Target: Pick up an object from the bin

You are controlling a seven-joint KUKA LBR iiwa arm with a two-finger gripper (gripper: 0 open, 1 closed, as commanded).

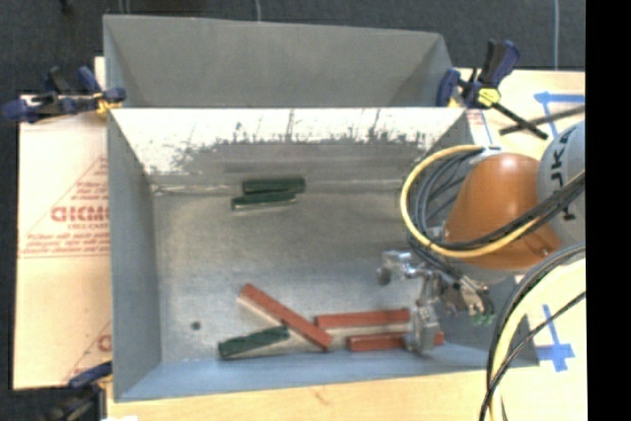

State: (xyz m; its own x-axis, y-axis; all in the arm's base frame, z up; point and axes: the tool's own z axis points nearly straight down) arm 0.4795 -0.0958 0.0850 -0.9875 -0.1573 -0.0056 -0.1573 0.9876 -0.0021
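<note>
My gripper (pixel 426 328) is low in the bin's near right corner, its fingers down at the right ends of two red-brown bars. One bar (pixel 361 319) lies flat and runs left from the fingers; one (pixel 375 343) about as long lies just in front of it. A third red-brown bar (pixel 284 316) slants across the near middle. A dark green bar (pixel 253 343) lies beside its lower end. Whether anything sits between the fingers is hidden by the gripper body.
Two dark green bars lie at the back wall, one (pixel 274 184) behind the other (pixel 263 201). A small dark speck (pixel 195 326) sits on the floor at the near left. The arm with its orange cover and cables hangs over the right wall.
</note>
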